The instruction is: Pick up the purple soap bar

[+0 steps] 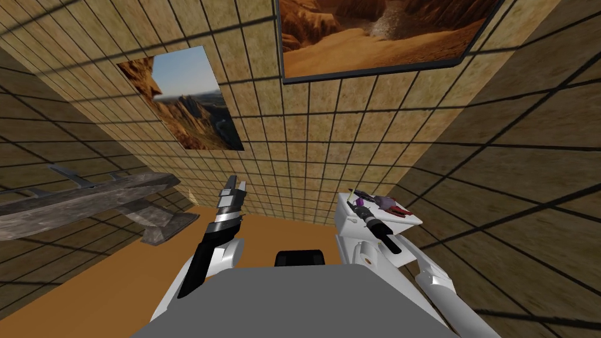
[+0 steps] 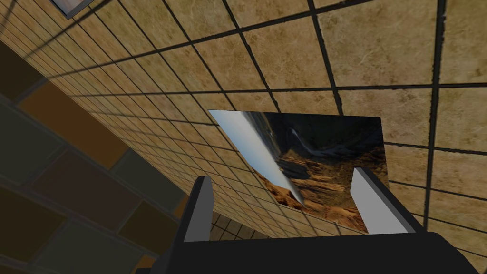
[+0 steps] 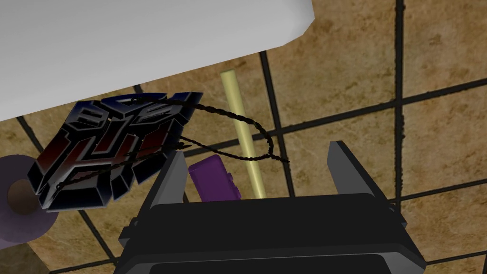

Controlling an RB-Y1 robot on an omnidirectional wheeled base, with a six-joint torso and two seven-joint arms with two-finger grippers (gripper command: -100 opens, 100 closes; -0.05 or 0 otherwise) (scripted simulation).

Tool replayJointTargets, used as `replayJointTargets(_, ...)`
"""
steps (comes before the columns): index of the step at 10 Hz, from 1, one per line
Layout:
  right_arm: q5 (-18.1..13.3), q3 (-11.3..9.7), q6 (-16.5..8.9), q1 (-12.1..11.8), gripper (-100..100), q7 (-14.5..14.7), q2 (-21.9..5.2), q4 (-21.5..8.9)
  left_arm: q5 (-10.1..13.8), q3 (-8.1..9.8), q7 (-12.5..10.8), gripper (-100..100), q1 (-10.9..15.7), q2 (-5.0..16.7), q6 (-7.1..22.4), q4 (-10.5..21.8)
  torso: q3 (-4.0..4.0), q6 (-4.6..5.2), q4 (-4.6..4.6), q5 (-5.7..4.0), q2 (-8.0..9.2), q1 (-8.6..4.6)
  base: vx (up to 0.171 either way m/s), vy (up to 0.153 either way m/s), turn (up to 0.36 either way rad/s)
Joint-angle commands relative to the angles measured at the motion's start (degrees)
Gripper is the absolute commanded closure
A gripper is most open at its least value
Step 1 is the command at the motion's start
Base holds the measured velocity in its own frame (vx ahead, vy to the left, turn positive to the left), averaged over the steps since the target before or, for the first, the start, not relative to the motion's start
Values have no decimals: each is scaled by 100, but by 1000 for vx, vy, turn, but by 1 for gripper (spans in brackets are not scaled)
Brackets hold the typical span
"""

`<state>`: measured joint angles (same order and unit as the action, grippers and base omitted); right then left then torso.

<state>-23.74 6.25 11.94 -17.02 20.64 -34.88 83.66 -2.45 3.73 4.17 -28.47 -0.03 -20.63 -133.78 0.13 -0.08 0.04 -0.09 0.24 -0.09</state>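
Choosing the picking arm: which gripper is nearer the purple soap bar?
Right. The right gripper has the purple soap bar between its open fingers; the left gripper is raised far from it.

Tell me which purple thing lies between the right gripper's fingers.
The small rectangular purple soap bar, close to one finger. The other purple thing, a round roll, lies outside them, beyond the dark emblem.

**Right-hand ledge and what lies on it**

The soap bar lies on the ledge at my right, between the jaws of the right gripper and just beside one of them. A stick lies along its other side. Outside that jaw sits an emblem pendant, its cord crossing the stick. A roll lies past the pendant. The counter stands well apart, on the left.
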Motion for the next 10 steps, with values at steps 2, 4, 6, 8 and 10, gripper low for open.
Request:
replayJointTargets(2,1,2,-18,15,100,0,2,-15,0,1,0,0,-1,0,0,0,-9,5,-3,1,-17,0,-29,-3,7)
replayJointTargets(4,2,13,-18,17,100,0,-3,-8,0,0,0,0,-2,0,0,0,-28,-3,-15,-7,-43,0,-1,-1,-5)
replayJointTargets(6,1,25,-23,19,100,3,-10,-8,0,1,0,0,-2,0,0,0,-39,-10,-23,-18,-58,-7,0,0,0)
replayJointTargets(8,-8,-40,126,-161,100,4,-26,130,0,1,0,0,-2,0,0,0,-41,-12,-23,-19,-61,-11,44,1,-100)
replayJointTargets(10,-27,-103,285,-402,100,19,-51,354,0,2,0,0,-5,0,-1,-1,-64,-5,-31,-19,-104,-13,160,-5,-287)
